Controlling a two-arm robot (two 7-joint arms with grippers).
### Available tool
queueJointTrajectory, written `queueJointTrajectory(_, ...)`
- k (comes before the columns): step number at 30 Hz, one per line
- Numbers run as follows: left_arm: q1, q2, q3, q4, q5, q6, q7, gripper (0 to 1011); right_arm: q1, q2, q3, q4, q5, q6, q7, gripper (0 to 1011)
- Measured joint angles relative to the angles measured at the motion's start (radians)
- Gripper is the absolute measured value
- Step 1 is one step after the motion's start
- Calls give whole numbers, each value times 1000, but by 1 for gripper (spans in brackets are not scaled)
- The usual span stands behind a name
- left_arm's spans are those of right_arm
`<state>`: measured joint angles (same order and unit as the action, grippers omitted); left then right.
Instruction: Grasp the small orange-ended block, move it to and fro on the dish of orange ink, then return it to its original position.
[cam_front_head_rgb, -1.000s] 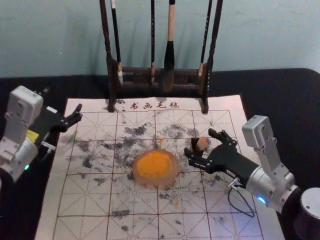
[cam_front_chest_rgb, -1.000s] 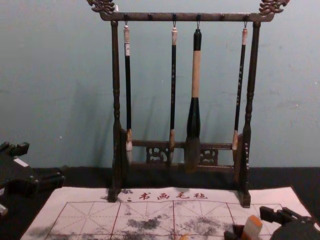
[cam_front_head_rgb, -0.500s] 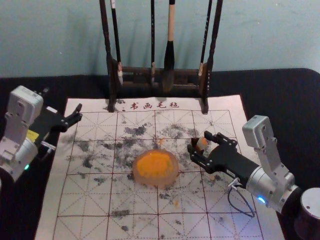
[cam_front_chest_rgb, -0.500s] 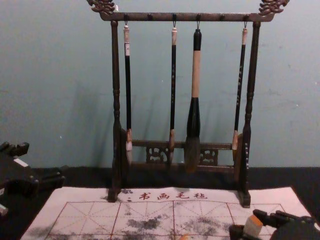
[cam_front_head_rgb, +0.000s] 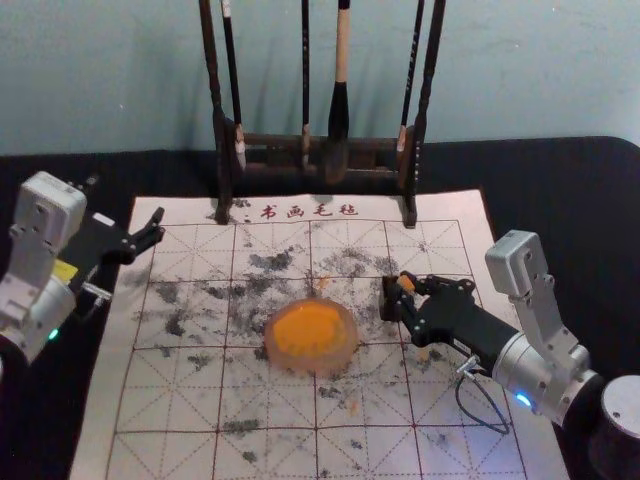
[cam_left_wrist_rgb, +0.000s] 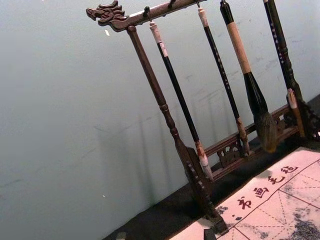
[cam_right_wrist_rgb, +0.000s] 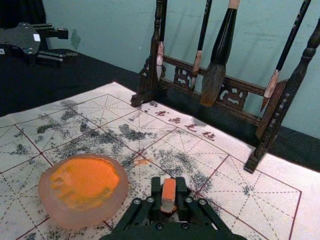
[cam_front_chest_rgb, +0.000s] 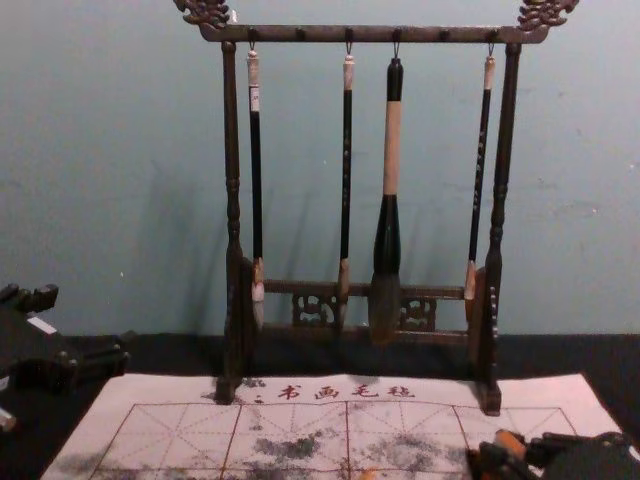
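Note:
My right gripper (cam_front_head_rgb: 400, 300) is shut on the small orange-ended block (cam_front_head_rgb: 406, 283), over the mat to the right of the ink dish (cam_front_head_rgb: 325, 362). In the right wrist view the block (cam_right_wrist_rgb: 168, 192) is pinched between the fingertips of the right gripper (cam_right_wrist_rgb: 169, 196), its orange end up, and the dish (cam_right_wrist_rgb: 82, 190) of orange ink lies beside them, apart. The block's orange end (cam_front_chest_rgb: 511, 441) shows in the chest view by the right gripper (cam_front_chest_rgb: 512, 458). My left gripper (cam_front_head_rgb: 152, 236) is parked, open, over the mat's far left corner.
A gridded, ink-stained mat (cam_front_head_rgb: 170, 405) covers the middle of the black table (cam_front_head_rgb: 590, 200). Behind it stands a dark wooden rack (cam_front_chest_rgb: 232, 200) with several hanging brushes, the thickest (cam_front_chest_rgb: 388, 230) right of centre.
The right gripper's fingers have come together from wide apart and now hold the block. The left arm and the dish have stayed still.

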<state>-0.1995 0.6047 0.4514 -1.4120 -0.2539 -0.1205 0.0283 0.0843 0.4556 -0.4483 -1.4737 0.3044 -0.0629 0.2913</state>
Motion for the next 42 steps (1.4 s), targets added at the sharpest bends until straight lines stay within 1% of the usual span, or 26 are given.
queueJointTrajectory(1, 0, 0, 0, 0, 0, 0, 0, 1002, 0, 0, 0, 0, 0, 0, 0, 189)
queueJointTrajectory(3, 0, 0, 0, 0, 0, 0, 0, 1001, 0, 0, 0, 0, 0, 0, 0, 132)
queueJointTrajectory(9, 0, 0, 0, 0, 0, 0, 0, 1001, 0, 0, 0, 0, 0, 0, 0, 129)
queueJointTrajectory(14, 0, 0, 0, 0, 0, 0, 0, 1001, -7, -5, 21, -19, 17, 9, 17, 129)
queueJointTrajectory(15, 0, 0, 0, 0, 0, 0, 0, 1001, -11, -5, 30, -34, 27, 19, 24, 129)
queueJointTrajectory(18, 0, 0, 0, 0, 0, 0, 0, 1001, -16, -2, 44, -62, 38, 39, 32, 129)
queueJointTrajectory(21, 0, 0, 0, 0, 0, 0, 0, 1001, -22, 5, 63, -107, 53, 73, 45, 129)
queueJointTrajectory(22, 0, 0, 0, 0, 0, 0, 0, 1001, -23, 9, 73, -130, 59, 93, 49, 129)
queueJointTrajectory(26, 0, 0, 0, 0, 0, 0, 0, 1001, -25, 19, 97, -185, 66, 133, 60, 129)
queueJointTrajectory(29, 0, 0, 0, 0, 0, 0, 0, 1001, -20, 23, 103, -203, 68, 150, 72, 129)
queueJointTrajectory(32, 0, 0, 0, 0, 0, 0, 0, 1001, -2, 29, 99, -208, 67, 169, 92, 129)
queueJointTrajectory(34, 0, 0, 0, 0, 0, 0, 0, 1001, 12, 31, 89, -204, 61, 179, 104, 129)
queueJointTrajectory(36, 0, 0, 0, 0, 0, 0, 0, 1001, 42, 32, 66, -187, 49, 194, 130, 129)
queueJointTrajectory(40, 0, 0, 0, 0, 0, 0, 0, 1001, 74, 31, 41, -166, 40, 199, 159, 129)
queueJointTrajectory(42, 0, 0, 0, 0, 0, 0, 0, 1001, 98, 27, 24, -150, 37, 200, 181, 129)
